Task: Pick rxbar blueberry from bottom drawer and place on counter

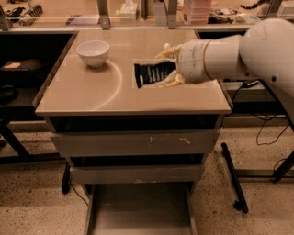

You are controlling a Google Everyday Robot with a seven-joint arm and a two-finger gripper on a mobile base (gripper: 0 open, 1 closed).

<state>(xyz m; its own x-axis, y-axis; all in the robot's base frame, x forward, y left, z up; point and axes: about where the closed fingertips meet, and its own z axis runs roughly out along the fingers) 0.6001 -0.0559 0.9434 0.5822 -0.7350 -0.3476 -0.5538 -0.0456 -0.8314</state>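
Observation:
The rxbar blueberry (pixel 152 73), a flat dark wrapper with white lettering, is held over the right middle of the beige counter (pixel 92 94). My gripper (pixel 166 66) comes in from the right and is shut on the bar's right end, with one pale finger above it and one below. I cannot tell whether the bar touches the counter. The bottom drawer (pixel 138 209) is pulled open below, and its grey floor shows nothing on it.
A white bowl (pixel 93 53) sits on the counter's back left. Two taller grey drawers (pixel 133 143) are closed under the counter. A cluttered shelf with metal posts (pixel 138 11) runs behind. Black table legs (pixel 232 176) stand to the right.

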